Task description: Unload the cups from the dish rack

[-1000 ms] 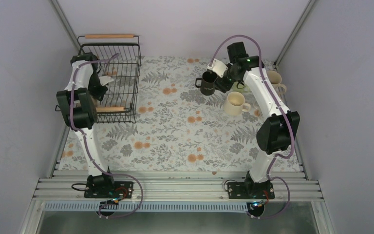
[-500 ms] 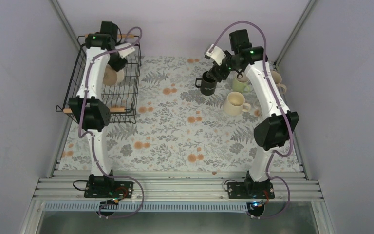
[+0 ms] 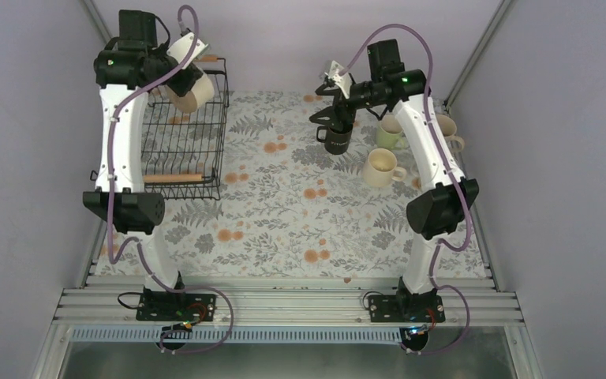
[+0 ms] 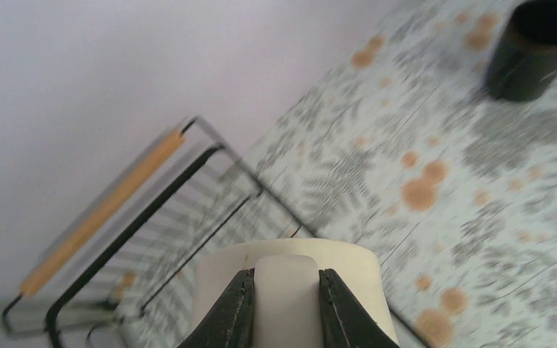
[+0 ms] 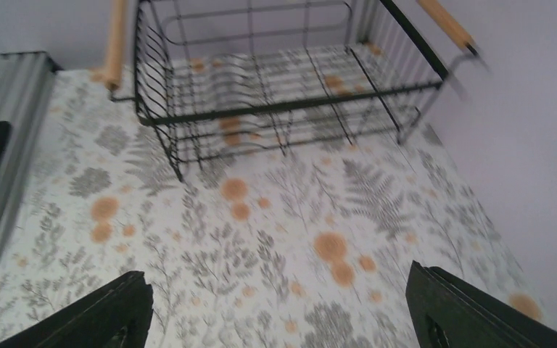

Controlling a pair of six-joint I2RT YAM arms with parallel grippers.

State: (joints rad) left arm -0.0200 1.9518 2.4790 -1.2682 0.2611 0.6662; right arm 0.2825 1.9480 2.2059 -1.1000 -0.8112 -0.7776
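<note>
My left gripper (image 3: 180, 77) is shut on the handle of a cream mug (image 3: 192, 92) and holds it in the air above the far end of the black wire dish rack (image 3: 209, 142); the left wrist view shows both fingers clamped on the handle (image 4: 287, 304). The rack (image 5: 275, 109) holds no mugs that I can see. My right gripper (image 3: 325, 112) is open and empty high above the black mug (image 3: 336, 140), which stands on the table. A pale green mug (image 3: 389, 133) and two cream mugs (image 3: 381, 166) stand to its right.
The floral tablecloth (image 3: 284, 213) covers the table. The rack's wooden handles (image 3: 175, 178) lie at its near and far ends. The back wall is close behind the rack. The black mug also shows in the left wrist view (image 4: 533, 47).
My left arm has reached into the rack, gripped the cream mug and lifted it up and back. My right gripper has opened wider and risen.
</note>
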